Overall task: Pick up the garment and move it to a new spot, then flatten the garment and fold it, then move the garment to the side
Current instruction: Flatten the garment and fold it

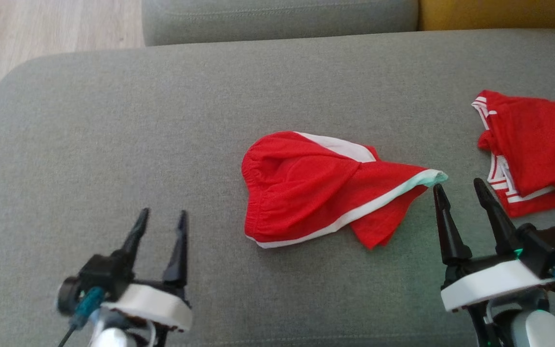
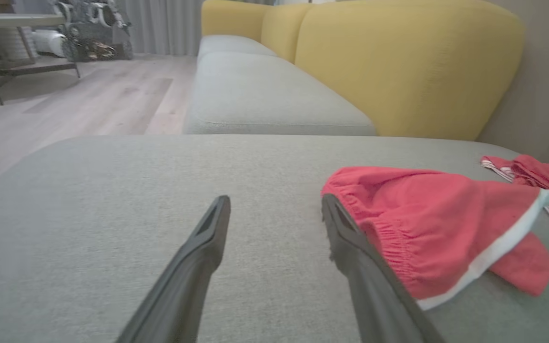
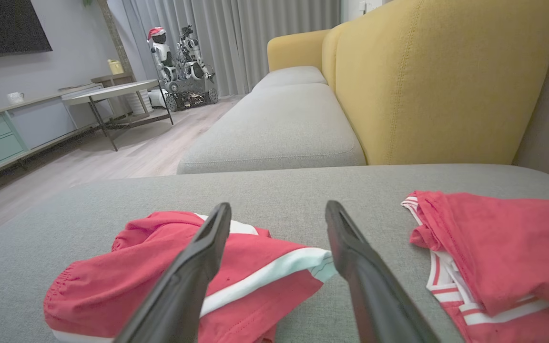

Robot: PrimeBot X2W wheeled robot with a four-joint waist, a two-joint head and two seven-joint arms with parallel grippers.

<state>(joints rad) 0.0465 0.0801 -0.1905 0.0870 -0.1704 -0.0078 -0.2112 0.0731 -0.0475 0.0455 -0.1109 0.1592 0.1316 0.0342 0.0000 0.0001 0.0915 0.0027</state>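
Here left claw (image 1: 164, 212) gaping; right claw (image 1: 458, 184) (also gaping) beside shorts (image 1: 306, 188)

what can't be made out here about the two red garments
- Second red garment: cut off by the head view's right edge, type unclear.
- Red shorts: crumpled, own folds hide the lower layers.
- Right wrist view: a finger of the right gripper covers part of the shorts.

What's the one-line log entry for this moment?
shorts: crumpled on sofa, unheld | left gripper: open, empty | right gripper: open, empty, beside shorts' hem | second garment: at right
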